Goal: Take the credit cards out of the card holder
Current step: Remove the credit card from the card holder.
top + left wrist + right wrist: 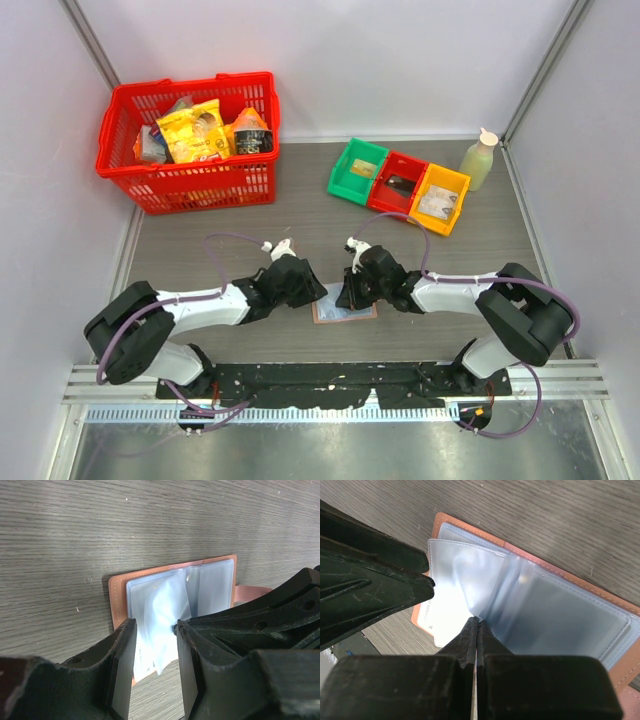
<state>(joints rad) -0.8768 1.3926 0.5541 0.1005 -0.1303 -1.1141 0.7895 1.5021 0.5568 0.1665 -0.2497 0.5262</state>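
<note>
With right jaws pinching a card holder (pixel 175 592) sleeve, close the parted left jaws squarely on the credit card (pixel 149 657).

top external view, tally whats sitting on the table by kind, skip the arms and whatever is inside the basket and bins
small bins: 3 (green bin, red bin, yellow bin)
red basket: 1
bottle: 1
card holder: 1
total: 6

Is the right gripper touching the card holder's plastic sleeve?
Touching. The right wrist view shows the right gripper shut, pinching a sleeve of the card holder.
</note>
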